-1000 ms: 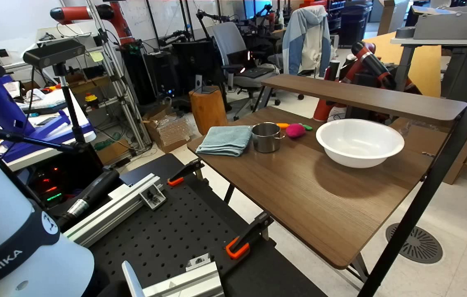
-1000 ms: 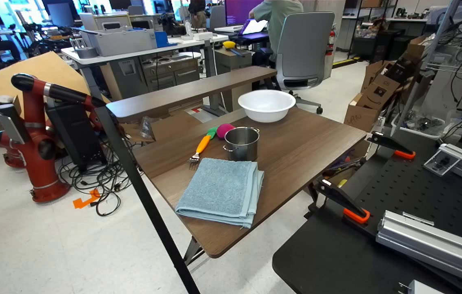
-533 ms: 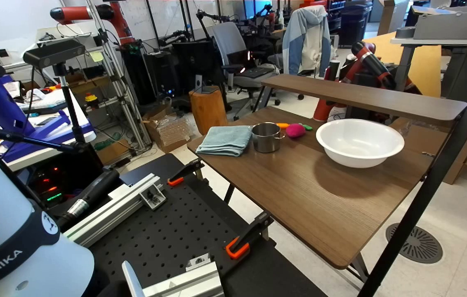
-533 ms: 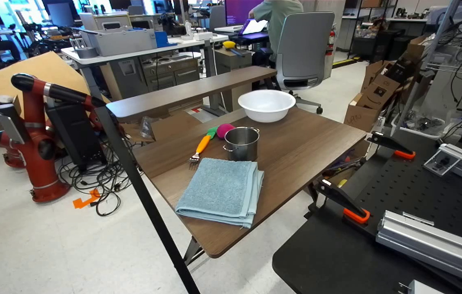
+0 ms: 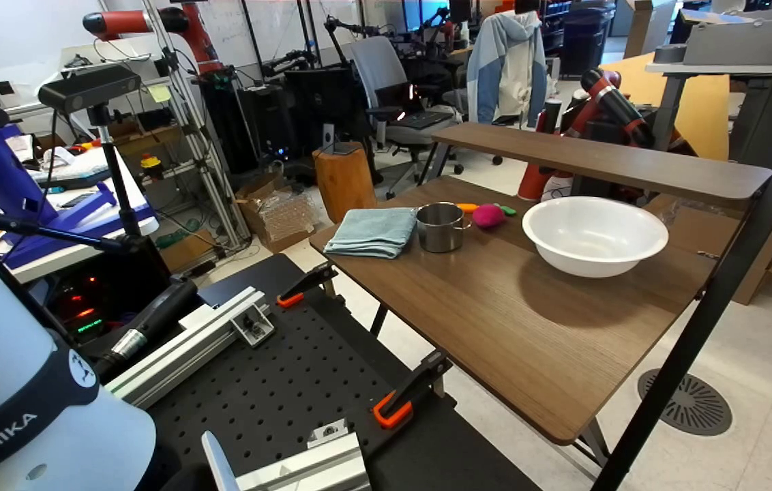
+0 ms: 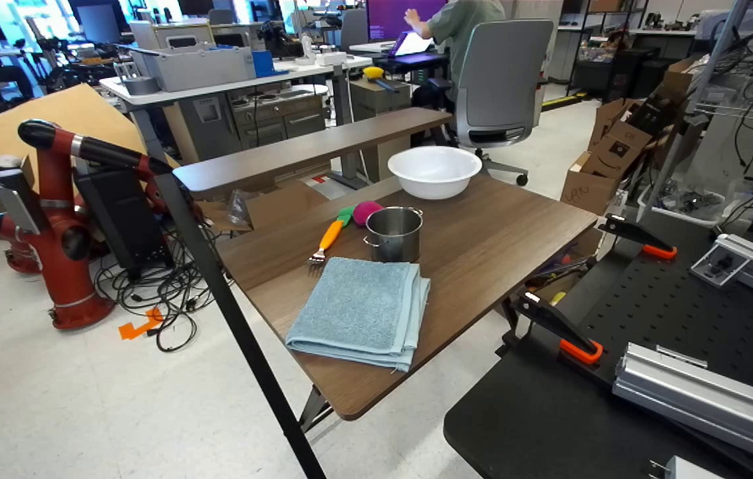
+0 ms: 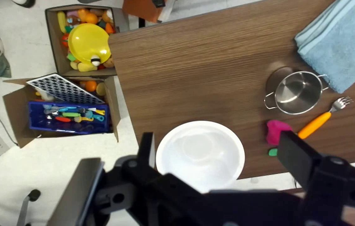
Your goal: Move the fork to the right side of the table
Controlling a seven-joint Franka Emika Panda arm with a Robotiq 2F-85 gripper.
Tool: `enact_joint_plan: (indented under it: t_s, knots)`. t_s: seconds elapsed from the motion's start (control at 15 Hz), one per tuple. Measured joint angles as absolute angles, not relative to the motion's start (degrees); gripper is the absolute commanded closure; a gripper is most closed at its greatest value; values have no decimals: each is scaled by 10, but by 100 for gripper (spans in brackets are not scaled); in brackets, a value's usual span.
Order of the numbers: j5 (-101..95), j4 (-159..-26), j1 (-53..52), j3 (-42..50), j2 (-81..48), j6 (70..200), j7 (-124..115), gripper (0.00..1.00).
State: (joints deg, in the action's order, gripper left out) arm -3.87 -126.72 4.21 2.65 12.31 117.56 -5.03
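The fork (image 6: pixel 330 237) has an orange handle and metal tines. It lies on the dark brown table (image 6: pixel 483 233) beside the steel pot, its tines close to the folded towel. In the wrist view the whole fork (image 7: pixel 315 125) shows near the right. In an exterior view only part of its orange handle (image 5: pixel 468 207) shows behind the pot. My gripper (image 7: pixel 216 139) is open and empty, its jaws wide apart, high above the table over the white bowl's side. Dark tips that look like its fingers (image 5: pixel 459 10) show at the top edge in an exterior view.
A white bowl (image 6: pixel 434 174), a steel pot (image 6: pixel 395 236), a pink and green object (image 6: pixel 367 212) and a blue towel (image 6: pixel 360 309) stand or lie on the table. A raised shelf (image 5: pixel 597 157) runs along the back. Boxes of toys (image 7: pixel 74 119) stand beside the table.
Two dark tips, apparently my gripper's fingers, have come in at the top edge of an exterior view. The fork and table objects have not moved. The background person and chair have shifted.
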Motion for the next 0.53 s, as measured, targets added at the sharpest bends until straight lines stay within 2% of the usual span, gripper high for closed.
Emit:
enact_joint_plan:
  t_s: [0.2,0.53]
  knots:
    - [-14,-1245,38,25,81,1189,-53,0]
    - [-10,-1239,38,26,81,1189,-53,0]
